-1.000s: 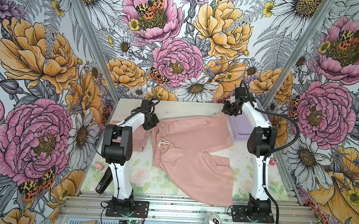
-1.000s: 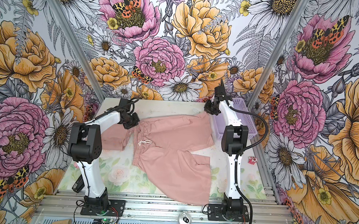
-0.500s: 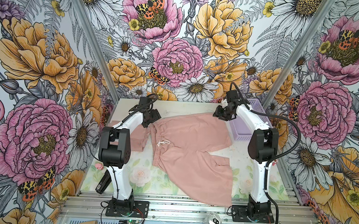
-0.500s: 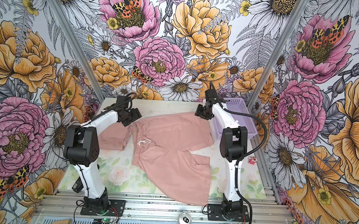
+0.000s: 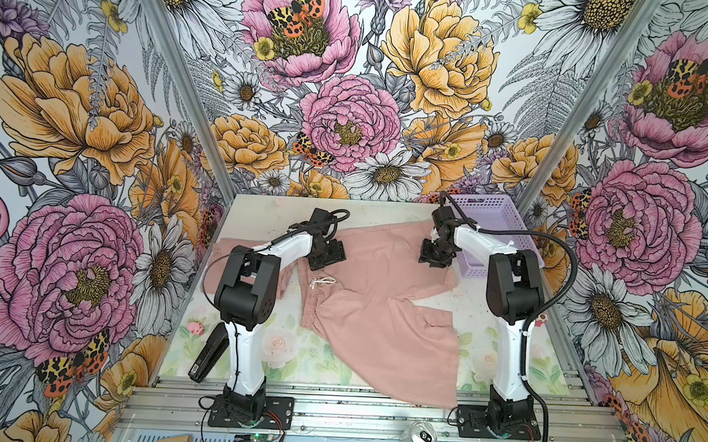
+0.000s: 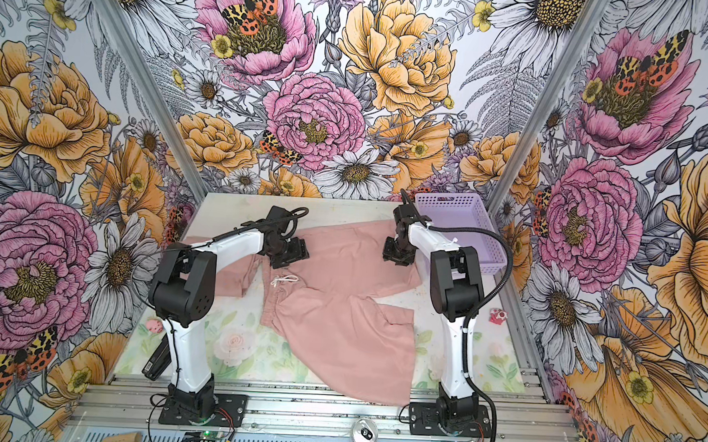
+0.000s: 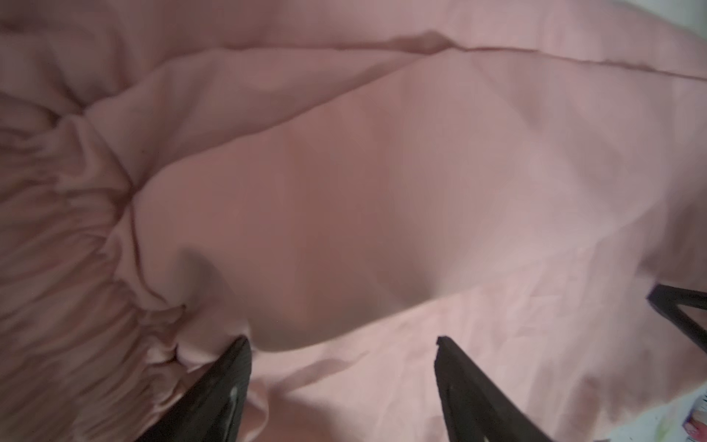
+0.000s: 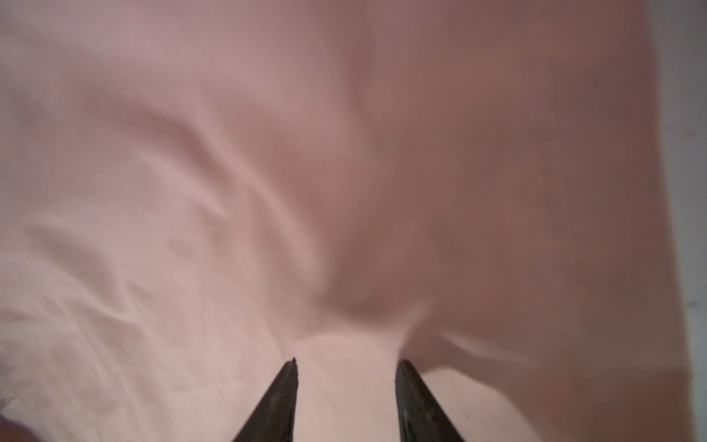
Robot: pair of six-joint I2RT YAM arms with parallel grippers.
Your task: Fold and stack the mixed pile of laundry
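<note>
Dusty-pink shorts (image 5: 380,315) (image 6: 338,325) with a white drawstring (image 5: 322,282) lie spread flat across the table in both top views. A second pink garment (image 5: 222,250) (image 6: 233,278) lies partly under the left arm; no print shows on it. My left gripper (image 5: 327,254) (image 6: 290,252) (image 7: 342,340) is open, low over the shorts beside the gathered waistband (image 7: 57,268). My right gripper (image 5: 435,255) (image 6: 398,253) (image 8: 346,362) hangs over the far leg, its jaws a little apart with flat cloth under them.
A lavender perforated basket (image 5: 494,212) (image 6: 457,202) stands at the back right corner, close to the right arm. A black stapler-like object (image 5: 208,358) lies front left. A small red-and-white item (image 5: 540,321) sits at the right edge. A can (image 5: 418,437) stands on the front rail.
My left gripper has opened, let go of the waistband and shifted right and nearer. The right gripper has come away from the basket, leftward and down over the far leg.
</note>
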